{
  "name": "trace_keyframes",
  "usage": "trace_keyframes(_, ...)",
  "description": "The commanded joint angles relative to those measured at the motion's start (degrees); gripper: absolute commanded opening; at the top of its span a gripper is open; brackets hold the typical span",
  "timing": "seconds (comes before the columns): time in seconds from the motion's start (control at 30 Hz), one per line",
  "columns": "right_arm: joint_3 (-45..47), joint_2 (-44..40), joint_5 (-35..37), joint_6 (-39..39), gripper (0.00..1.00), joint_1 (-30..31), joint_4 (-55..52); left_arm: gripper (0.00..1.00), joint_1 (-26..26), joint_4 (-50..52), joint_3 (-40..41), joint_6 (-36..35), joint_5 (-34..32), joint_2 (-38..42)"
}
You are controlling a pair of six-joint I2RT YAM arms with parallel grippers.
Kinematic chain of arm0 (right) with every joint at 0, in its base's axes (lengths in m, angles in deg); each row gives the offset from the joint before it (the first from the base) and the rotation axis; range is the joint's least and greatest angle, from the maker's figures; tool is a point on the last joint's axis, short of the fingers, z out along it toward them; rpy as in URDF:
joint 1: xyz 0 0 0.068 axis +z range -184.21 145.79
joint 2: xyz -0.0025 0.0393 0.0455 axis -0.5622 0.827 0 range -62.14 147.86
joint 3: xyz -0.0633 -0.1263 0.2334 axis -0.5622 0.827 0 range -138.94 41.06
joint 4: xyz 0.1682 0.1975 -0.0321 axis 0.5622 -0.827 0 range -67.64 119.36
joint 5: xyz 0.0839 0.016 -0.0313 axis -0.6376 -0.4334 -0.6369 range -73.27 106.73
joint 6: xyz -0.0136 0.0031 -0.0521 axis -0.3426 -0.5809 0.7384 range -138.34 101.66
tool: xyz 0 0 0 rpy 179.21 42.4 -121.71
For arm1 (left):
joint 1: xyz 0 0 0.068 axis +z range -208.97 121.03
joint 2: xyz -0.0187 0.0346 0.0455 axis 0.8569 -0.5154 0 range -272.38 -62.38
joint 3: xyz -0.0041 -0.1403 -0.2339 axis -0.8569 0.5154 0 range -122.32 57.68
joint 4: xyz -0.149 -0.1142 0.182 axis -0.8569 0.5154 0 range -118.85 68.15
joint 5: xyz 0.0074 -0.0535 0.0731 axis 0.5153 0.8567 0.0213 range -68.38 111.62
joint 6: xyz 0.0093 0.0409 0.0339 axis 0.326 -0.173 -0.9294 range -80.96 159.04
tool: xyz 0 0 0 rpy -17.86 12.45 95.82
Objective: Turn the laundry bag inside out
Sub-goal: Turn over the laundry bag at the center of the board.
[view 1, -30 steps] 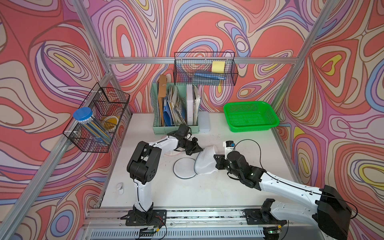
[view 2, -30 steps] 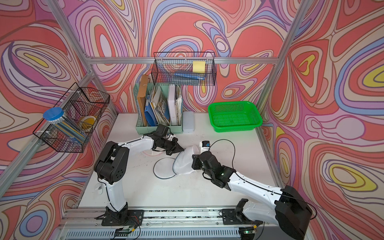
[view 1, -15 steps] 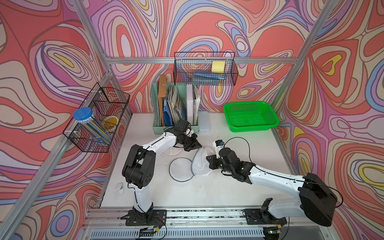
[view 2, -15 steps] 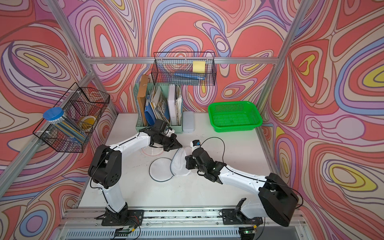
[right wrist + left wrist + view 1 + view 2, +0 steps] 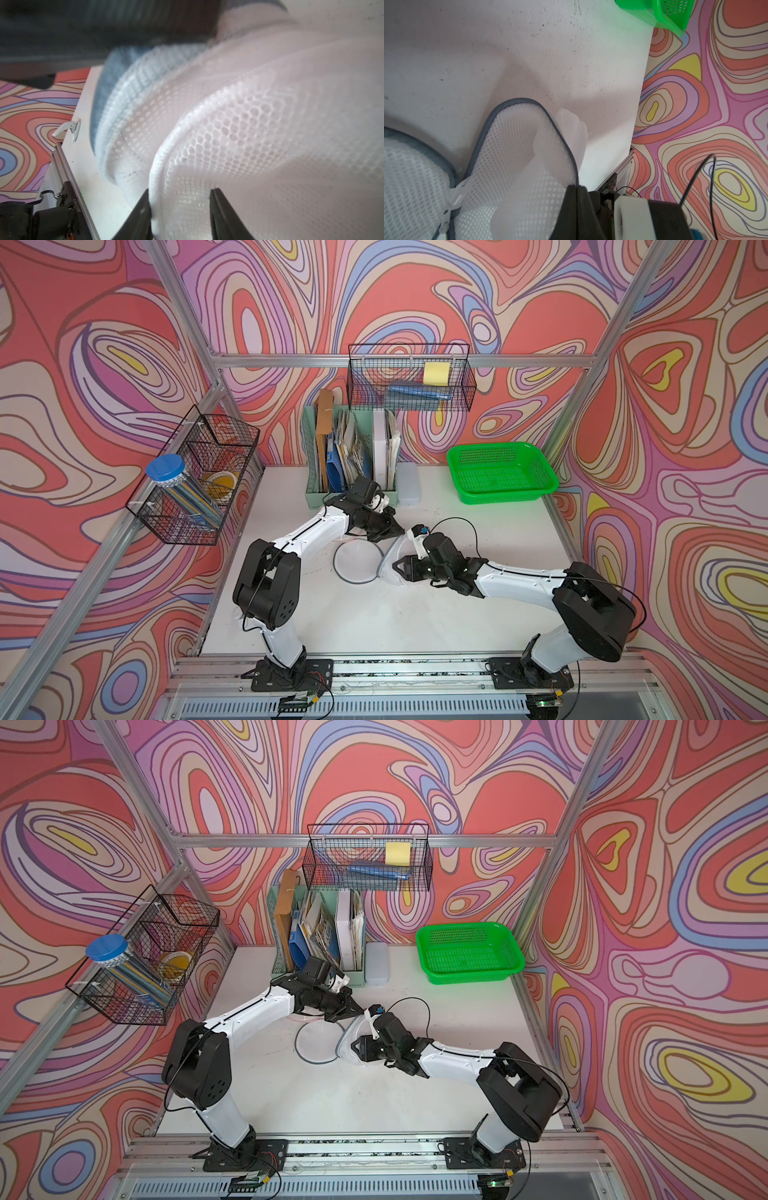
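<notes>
The white mesh laundry bag with grey zip trim (image 5: 388,562) lies in the middle of the white tabletop (image 5: 374,622). One round panel is flat on the surface and the other half is raised as a curved wall just to the right of it in both top views. In the left wrist view the grey-edged rim arches up to the black fingers of the left gripper (image 5: 576,207), which are clenched on that rim and hold the mouth open.

The right gripper (image 5: 179,193) has just let go. Its jaws now stand apart with a bulge of mesh lying loose between them, not pinched. Compared with a second ago, it has also pushed leftward across the frame, and the bag has moved with it, so the raised wall now sits closer under the left gripper (image 5: 395,533).

My reading is that one push of fabric toward the opening is finished and the right gripper (image 5: 400,566) is resetting for a fresh hold. The bag is only partly turned. With the mesh slack, the next bite could catch both layers.

The green perforated plastic basket (image 5: 500,472) sits at the upper right of the table, well apart from the work.
</notes>
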Motion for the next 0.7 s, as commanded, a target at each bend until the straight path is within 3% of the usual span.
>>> trace_keyframes(0.0,2.63,-3.16,-3.87,-3.54,0.24,-2.78,4.2,0.0,-0.23,1.59,0.61,-2.51,-0.61,0.95)
trace_keyframes(0.07,3.81,-2.77,-5.27,-5.47,0.08,-3.97,6.76,0.0,-0.23,1.35,0.34,-2.19,-0.4,0.44)
trace_keyframes(0.13,4.4,-1.33,-7.72,-7.21,0.03,-4.9,10.22,0.0,-0.18,1.11,0.16,-1.95,-0.5,0.25)
trace_keyframes(0.2,4.65,0.12,-9.97,-8.28,0.14,-5.39,13.15,0.0,-0.15,1.5,-0.13,-2.24,-1.04,0.01)
trace_keyframes(0.27,4.94,0.55,-11.75,-8.8,0.41,-5.84,15.47,0.0,-0.13,2.66,-0.69,-2.8,-1.71,-0.59)
trace_keyframes(0.3,4.73,0.3,-11.92,-8.61,0.48,-5.88,15.07,0.0,-0.11,2.88,-0.87,-2.95,-1.86,-1.03)
trace_keyframes(0.4,3.55,-1.28,-12.29,-6.62,0.57,-5.99,11.19,0.0,-0.17,2.77,-1.49,-2.82,-1.79,-1.84)
trace_keyframes(0.57,4.69,-5.5,-11.71,-8.09,0.49,-8.72,9.25,0.0,0.04,2.44,-2.45,-2.61,-2.04,-2.8)
trace_keyframes(0.67,4.79,-6.03,-12.7,-9.05,0.34,-10.65,9.67,0.0,0.0,1.98,-2.65,-2.22,-1.94,-3.17)
